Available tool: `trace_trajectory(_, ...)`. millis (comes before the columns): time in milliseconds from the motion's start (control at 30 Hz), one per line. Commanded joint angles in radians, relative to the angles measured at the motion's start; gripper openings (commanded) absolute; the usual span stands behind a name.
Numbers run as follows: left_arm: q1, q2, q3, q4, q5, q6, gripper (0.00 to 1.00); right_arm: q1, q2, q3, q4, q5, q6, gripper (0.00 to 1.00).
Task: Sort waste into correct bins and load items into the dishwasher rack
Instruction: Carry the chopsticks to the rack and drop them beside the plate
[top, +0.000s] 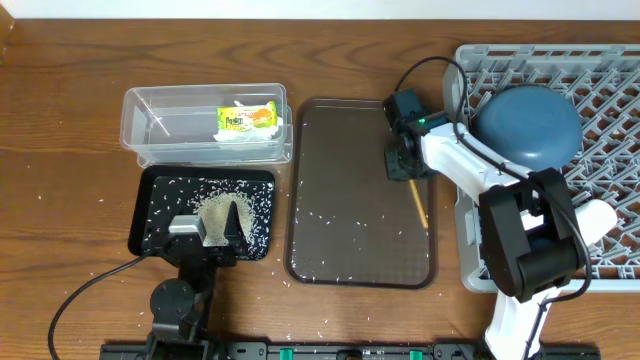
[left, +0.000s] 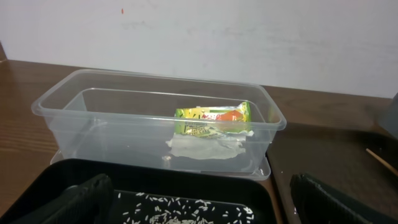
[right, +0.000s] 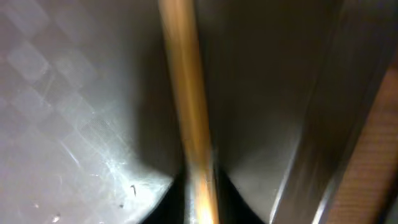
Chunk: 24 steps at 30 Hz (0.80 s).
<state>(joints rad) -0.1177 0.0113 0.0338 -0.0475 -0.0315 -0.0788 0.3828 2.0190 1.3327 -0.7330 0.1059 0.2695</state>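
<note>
The clear tub (top: 205, 125) holds the snack wrapper (top: 247, 117) and the white napkin (top: 240, 135); both also show in the left wrist view, wrapper (left: 214, 118) and napkin (left: 205, 148). The black tray (top: 160, 215) holds rice (top: 255, 205). My left gripper (top: 220, 228) hangs open and empty over it (left: 199, 199). My right gripper (top: 405, 168) is shut on a wooden chopstick (top: 419, 205) at the right side of the brown serving tray (top: 340, 150); the chopstick runs from the jaws (right: 202, 208) toward the front of the tray. The grey rack (top: 610, 90) holds a dark-blue dish (top: 528, 125).
Loose rice grains (top: 345, 228) lie on the brown serving tray and on the table around the black tray. A white cup (top: 598, 216) lies in the rack by my right arm. A cable runs from the left arm across the front left of the table.
</note>
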Motion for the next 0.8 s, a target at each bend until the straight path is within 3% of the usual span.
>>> trace_trajectory(0,0.008,-0.007,-0.030,-0.019,-0.006,-0.008,0.94,-0.006,0.038,-0.013,-0.012,-0.061,-0.011,0.01)
trace_trajectory(200,0.008,-0.007,-0.030,-0.019,-0.006,-0.008,0.93,-0.028,-0.092,-0.005,-0.029,-0.112,-0.032,0.01)
trace_trajectory(500,0.008,-0.007,-0.030,-0.019,-0.006,-0.008,0.94,-0.232,-0.423,-0.005,-0.022,-0.147,-0.256,0.01)
trace_trajectory(767,0.008,-0.007,-0.030,-0.019,-0.006,-0.008,0.94,-0.397,-0.391,-0.006,-0.019,-0.174,-0.267,0.01)
